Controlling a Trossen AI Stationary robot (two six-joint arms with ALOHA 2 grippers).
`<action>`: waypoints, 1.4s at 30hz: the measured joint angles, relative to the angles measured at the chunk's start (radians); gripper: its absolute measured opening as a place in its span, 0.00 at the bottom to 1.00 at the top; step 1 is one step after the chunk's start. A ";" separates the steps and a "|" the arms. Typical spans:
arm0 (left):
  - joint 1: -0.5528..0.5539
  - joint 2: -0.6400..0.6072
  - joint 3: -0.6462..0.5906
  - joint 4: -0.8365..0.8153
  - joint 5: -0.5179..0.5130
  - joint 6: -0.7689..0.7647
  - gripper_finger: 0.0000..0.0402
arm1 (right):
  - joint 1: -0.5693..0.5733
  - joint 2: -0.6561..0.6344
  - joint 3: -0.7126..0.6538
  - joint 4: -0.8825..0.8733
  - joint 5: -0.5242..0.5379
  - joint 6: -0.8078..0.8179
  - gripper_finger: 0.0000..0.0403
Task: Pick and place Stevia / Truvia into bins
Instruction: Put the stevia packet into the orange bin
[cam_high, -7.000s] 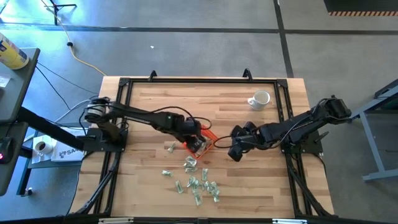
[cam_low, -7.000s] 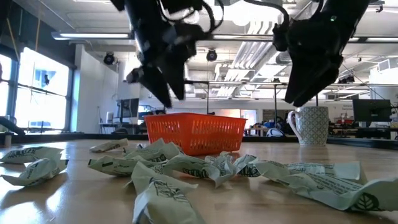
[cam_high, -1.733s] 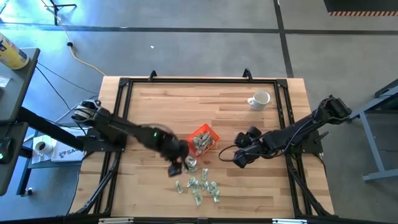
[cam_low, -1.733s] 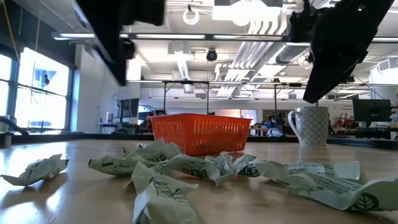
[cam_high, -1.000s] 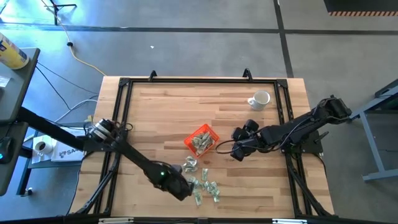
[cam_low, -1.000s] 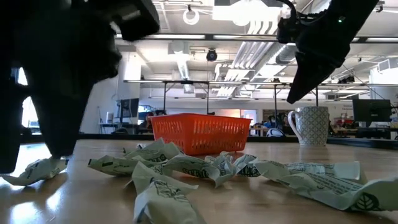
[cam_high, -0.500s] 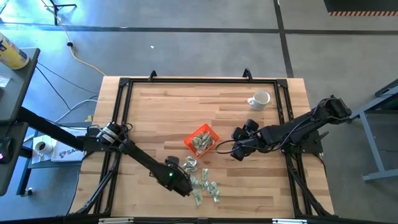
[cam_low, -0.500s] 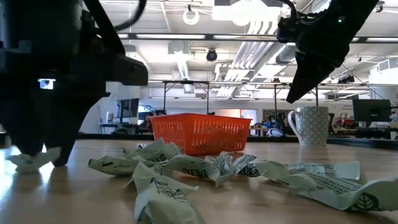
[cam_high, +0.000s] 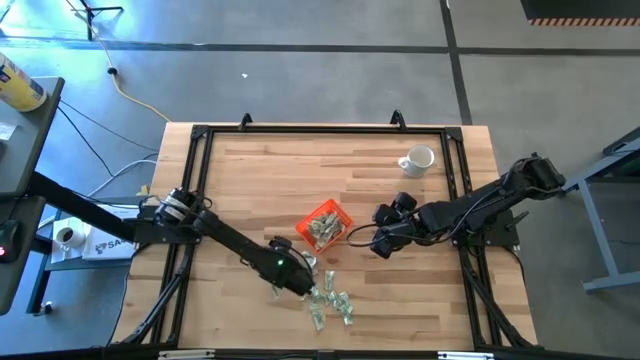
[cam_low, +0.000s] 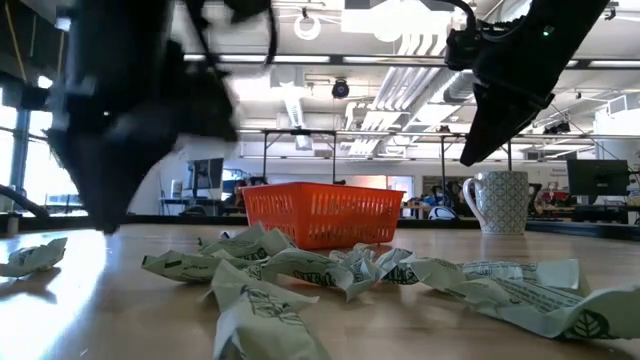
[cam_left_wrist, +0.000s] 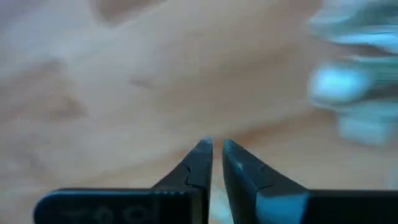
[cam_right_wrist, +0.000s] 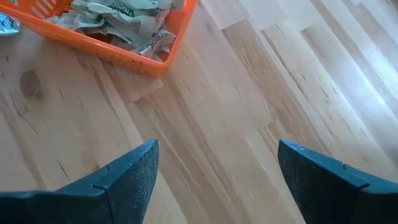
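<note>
Pale green and white Stevia / Truvia sachets (cam_high: 325, 298) lie in a loose pile on the wooden table near its front edge, also seen in the low view (cam_low: 330, 270). One sachet (cam_low: 25, 257) lies apart to their left. The orange bin (cam_high: 323, 224) stands just beyond the pile with several sachets (cam_right_wrist: 118, 18) in it. My left gripper (cam_high: 297, 283) hangs above the pile's left end, clear of the table (cam_low: 100, 215). Its fingers (cam_left_wrist: 214, 149) are almost together. My right gripper (cam_high: 380, 243) hovers open to the right of the bin. My left gripper has only a thin slit between its fingertips (cam_left_wrist: 200, 149). Nothing sits between them and they touch no sachet.
A white mug (cam_high: 418, 159) stands at the far right of the table. A black metal frame (cam_high: 200, 180) runs around the tabletop. Bare wood lies to the left of the pile and beyond the bin.
My left gripper has almost shut from open while standing down on the lone left sachet. It has then risen off the table and gone a little toward the bin. That sachet has slid slightly toward the table's left and still lies on the wood.
</note>
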 joint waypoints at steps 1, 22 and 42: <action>-0.012 -0.011 0.012 0.021 0.002 -0.042 0.20 | 0.002 0.000 0.000 0.000 0.002 0.007 0.79; -0.135 0.060 0.012 0.137 0.047 -0.507 0.63 | -0.023 0.000 0.000 0.028 0.042 -0.080 0.79; 0.008 0.014 0.042 -0.057 -0.101 -0.085 0.10 | 0.024 -0.007 0.000 0.012 0.051 -0.093 0.79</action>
